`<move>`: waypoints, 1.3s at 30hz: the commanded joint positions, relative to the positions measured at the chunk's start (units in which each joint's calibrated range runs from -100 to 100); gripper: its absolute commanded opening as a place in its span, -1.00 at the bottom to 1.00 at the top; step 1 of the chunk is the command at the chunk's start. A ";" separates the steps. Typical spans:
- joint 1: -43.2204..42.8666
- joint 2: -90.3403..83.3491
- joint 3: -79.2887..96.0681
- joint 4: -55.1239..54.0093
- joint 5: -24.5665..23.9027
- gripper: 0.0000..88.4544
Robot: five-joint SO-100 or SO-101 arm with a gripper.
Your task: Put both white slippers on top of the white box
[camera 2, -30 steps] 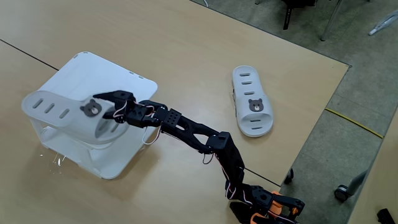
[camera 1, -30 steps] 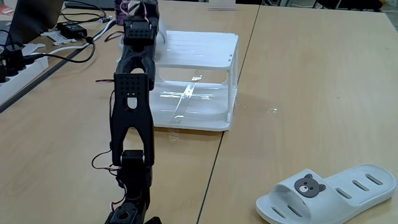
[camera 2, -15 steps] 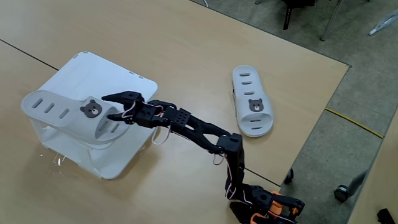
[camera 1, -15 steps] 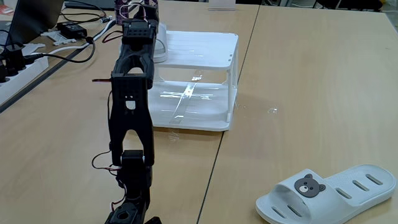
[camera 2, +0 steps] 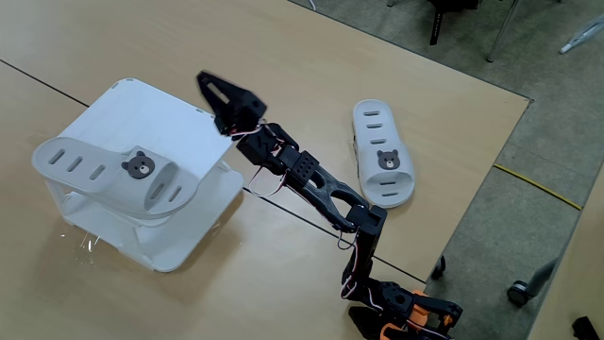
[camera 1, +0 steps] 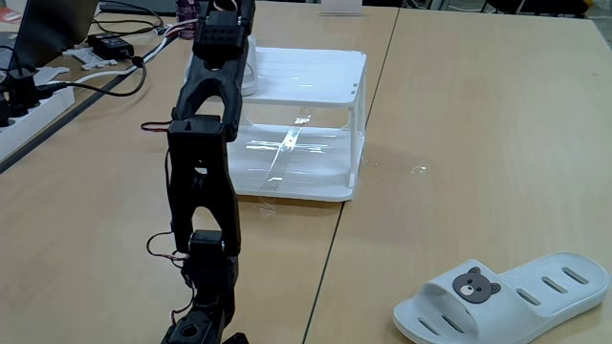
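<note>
Wooden table (camera 2: 311,57): one slipper (camera 2: 115,171) atop white box (camera 2: 184,127).

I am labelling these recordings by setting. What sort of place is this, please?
Probably an office or lab workspace: pale wooden tables pushed together, a power strip and cables at one edge, and chair legs on grey carpet beyond. A slipper lies on the table.
</note>
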 commanded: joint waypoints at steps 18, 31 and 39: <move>4.98 -47.33 108.13 -48.88 0.42 -0.98; 29.90 -0.97 118.33 -72.61 0.42 -0.98; 55.23 9.21 117.24 -73.90 0.42 -0.98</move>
